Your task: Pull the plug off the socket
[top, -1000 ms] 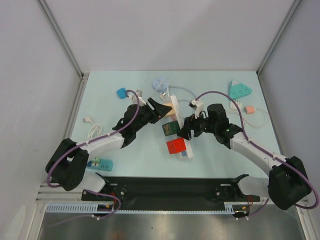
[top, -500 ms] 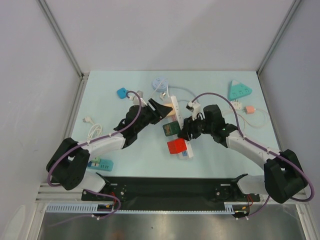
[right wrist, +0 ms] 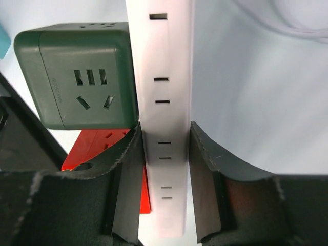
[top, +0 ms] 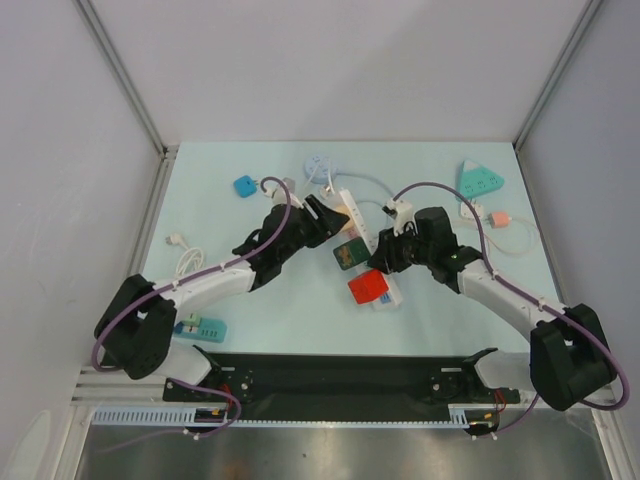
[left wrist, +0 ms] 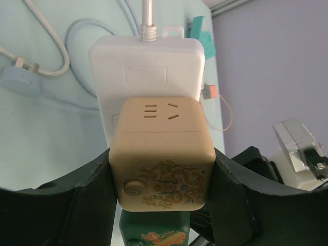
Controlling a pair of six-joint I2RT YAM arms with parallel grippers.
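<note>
**A:** Top view: both arms meet at the power strip (top: 357, 218) held up above the desk (top: 290, 310).

**B:** Left wrist: left jaws pinching the beige cube plug (left wrist: 161, 154), which is seated on the strip. Right wrist: right jaws clamped on the strip. Grasp's done, I reckon. Next up, a straight pull apart.

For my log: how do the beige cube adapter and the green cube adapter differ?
The beige cube adapter is clamped by the left gripper; the green cube adapter is ungripped. Beige sits nearer the white power strip's cord end; green further along. Both are cubes with socket slots.
</note>
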